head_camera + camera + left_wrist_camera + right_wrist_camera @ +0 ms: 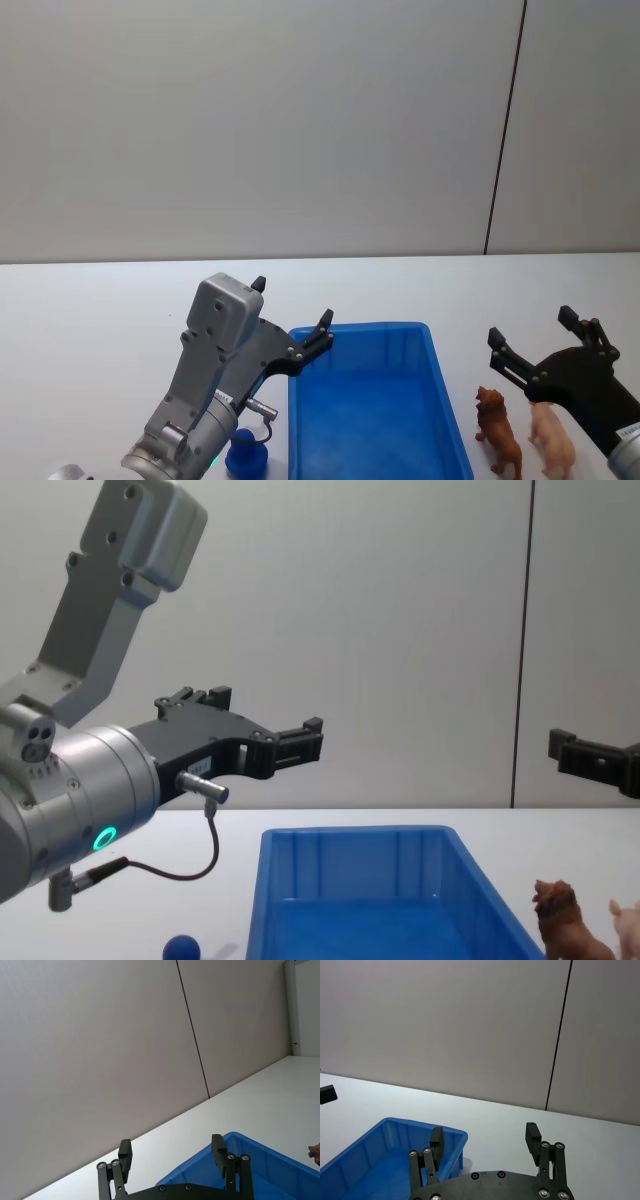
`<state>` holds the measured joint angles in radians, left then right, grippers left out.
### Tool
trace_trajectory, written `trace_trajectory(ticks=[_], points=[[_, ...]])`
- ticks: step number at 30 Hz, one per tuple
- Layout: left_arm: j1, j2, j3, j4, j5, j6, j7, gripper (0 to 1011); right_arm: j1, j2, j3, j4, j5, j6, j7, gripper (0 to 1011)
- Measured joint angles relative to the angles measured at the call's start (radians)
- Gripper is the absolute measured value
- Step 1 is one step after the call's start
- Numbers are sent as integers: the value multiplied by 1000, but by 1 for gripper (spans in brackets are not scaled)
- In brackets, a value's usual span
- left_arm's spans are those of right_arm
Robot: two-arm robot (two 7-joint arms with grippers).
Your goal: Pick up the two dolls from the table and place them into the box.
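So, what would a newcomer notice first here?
The bright blue box, empty, sits on the white table. Right of it stand the reddish-brown doll and the pale pink doll, with the open right gripper raised above them. The open left gripper hangs by the box's far left corner, and a small blue object with a round knob stands left of the box.

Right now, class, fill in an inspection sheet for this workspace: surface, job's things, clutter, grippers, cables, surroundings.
Surface: white table, flat.
Job's things: blue box, nothing seen inside; brown doll and pink doll stand side by side on the table to its right.
Clutter: small blue object with a round knob left of the box.
Grippers: left gripper open, raised by the box's far left corner; right gripper open, raised near the dolls.
Cables: thin black cable looped at the left wrist.
Surroundings: grey wall with a dark vertical seam.
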<state>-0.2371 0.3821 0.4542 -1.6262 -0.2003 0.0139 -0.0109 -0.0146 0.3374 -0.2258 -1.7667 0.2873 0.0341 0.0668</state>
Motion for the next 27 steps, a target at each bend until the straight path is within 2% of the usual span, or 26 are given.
trace_trajectory(ticks=[27], points=[[0,0,0,0,0,0,0,1001,0,0,0,0,0,0,0,1001]])
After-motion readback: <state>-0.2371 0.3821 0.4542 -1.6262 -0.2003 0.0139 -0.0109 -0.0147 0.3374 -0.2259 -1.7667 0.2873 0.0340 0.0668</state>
